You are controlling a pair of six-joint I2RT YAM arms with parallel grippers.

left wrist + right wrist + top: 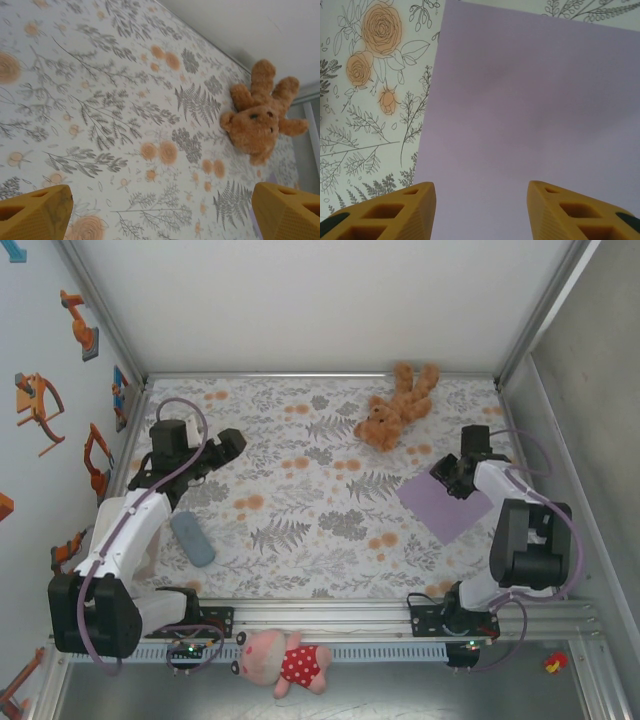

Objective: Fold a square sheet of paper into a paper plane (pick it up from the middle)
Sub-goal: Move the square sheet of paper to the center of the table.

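The square sheet of paper (450, 508) is pale lilac and lies flat, without a crease, on the flowered table at the right. My right gripper (447, 477) hangs over its far corner. In the right wrist view the sheet (535, 110) spreads under the right gripper (481, 187), whose yellow fingers (410, 210) stand apart with nothing pinched between them. My left gripper (228, 443) is at the far left of the table, well away from the sheet. In its own view the left gripper (161, 195) is wide open over bare cloth.
A brown teddy bear (395, 408) lies at the back of the table, just beyond the sheet, and also appears ahead of the left gripper (260, 120). A grey-blue pad (192, 538) lies near the left arm. A pink pig toy (285, 660) sits below the front rail.
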